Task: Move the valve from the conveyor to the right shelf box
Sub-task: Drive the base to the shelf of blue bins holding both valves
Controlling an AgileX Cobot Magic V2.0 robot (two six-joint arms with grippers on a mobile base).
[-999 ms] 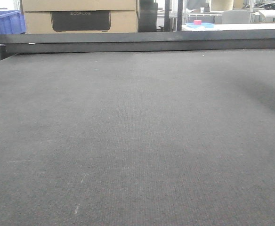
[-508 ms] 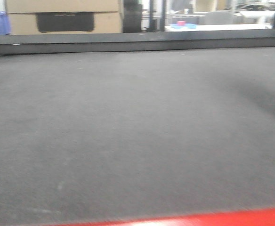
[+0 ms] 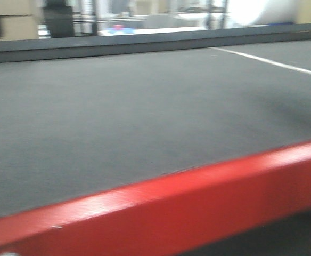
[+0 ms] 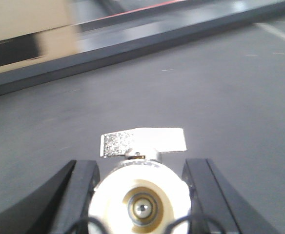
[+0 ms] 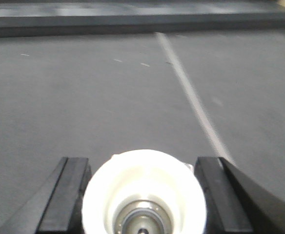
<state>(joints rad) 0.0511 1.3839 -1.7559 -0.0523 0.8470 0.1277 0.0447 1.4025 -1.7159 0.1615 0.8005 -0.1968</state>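
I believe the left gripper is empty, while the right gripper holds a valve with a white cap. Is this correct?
Not entirely. The left gripper is not empty: the left wrist view shows a valve with a white cap and a lever handle held in it. The right gripper does hold a second valve with a white cap.

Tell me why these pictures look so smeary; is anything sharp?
Front view: motion-smeared throughout, the red bar streaky, white glare top right. Left wrist view: the valve too near to focus, its lever crispest, the background streaked. Right wrist view: the white cap soft, the conveyor and its pale line blurred.
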